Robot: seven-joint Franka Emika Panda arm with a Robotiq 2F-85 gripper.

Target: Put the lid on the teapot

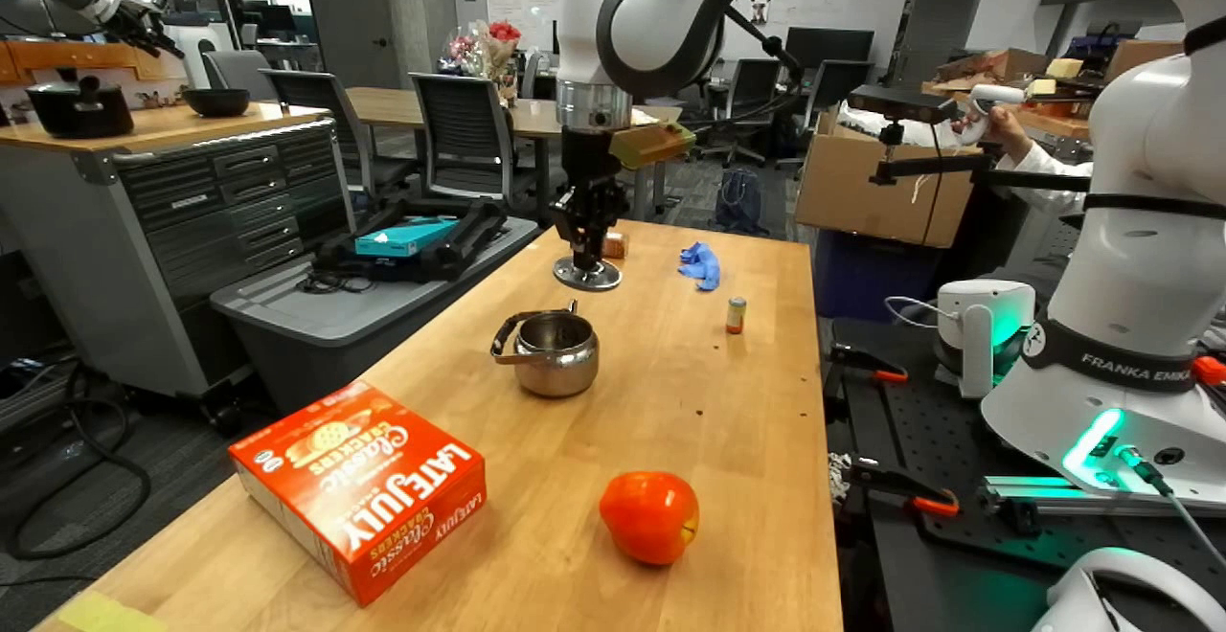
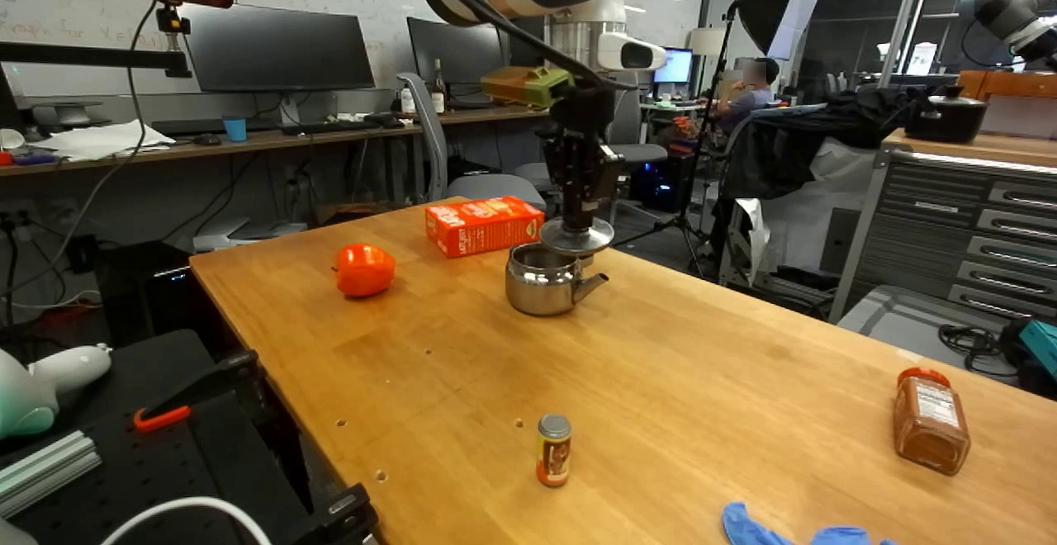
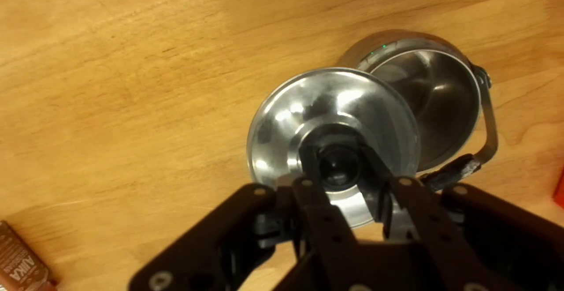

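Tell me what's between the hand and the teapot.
The lid, gripped in the hand, as the wrist view shows. Then comes a gap: in an exterior view, the lid hangs apart from the teapot.

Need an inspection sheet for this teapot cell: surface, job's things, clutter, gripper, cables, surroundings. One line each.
Surface: wooden table with a few small holes.
Job's things: teapot upright, open; lid held above the table, not seated, overlapping part of the teapot in the wrist view.
Clutter: cracker box, red-orange produce, small cylindrical container, brown jar, blue glove.
Gripper: jaws closed on the lid's knob.
Cables: black cable along the arm; white cable beside the table.
Surroundings: seated person in the background; a hand holding a white device.
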